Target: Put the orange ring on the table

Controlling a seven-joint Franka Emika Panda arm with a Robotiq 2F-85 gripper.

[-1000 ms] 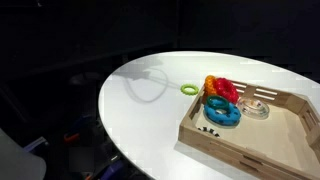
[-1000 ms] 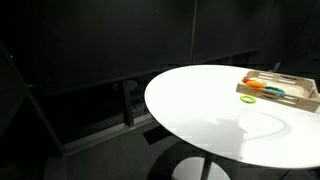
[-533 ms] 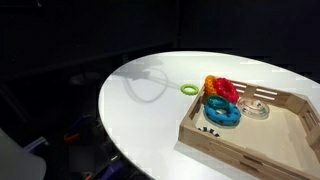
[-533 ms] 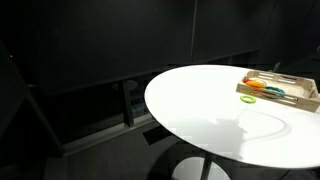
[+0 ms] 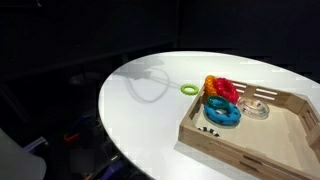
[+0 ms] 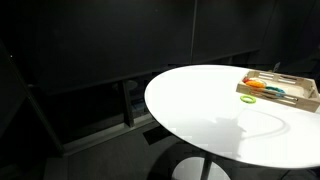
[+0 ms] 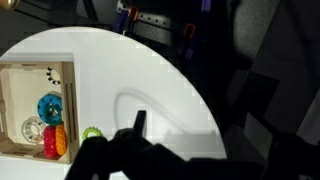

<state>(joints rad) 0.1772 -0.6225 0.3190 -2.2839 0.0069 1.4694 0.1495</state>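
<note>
Dark surroundings close in on a round white table (image 5: 140, 110), which carries a shallow wooden tray (image 5: 262, 140) near its edge. The orange ring (image 5: 210, 83) sits at the tray corner closest to the small green ring (image 5: 188, 88), pressed against the red ring (image 5: 226, 91). Whether it lies fully inside the tray or is propped on the rim cannot be told from these views. A blue ring (image 5: 222, 113) lies flat inside the tray, just beside the red one. The green ring is on the bare tabletop just outside that corner.

The arm shows in neither exterior view. In the wrist view the gripper (image 7: 135, 142) is only a dark shape low in the picture, well above the table, and its jaws cannot be made out as spread or closed. It holds nothing that can be seen.

The task looks to be at its very start: the approach has not begun. The next move calls for travelling to that tray corner, coming down over the orange ring's band without catching the red ring, then pinching it and lifting it clear of the tray rim.
</note>
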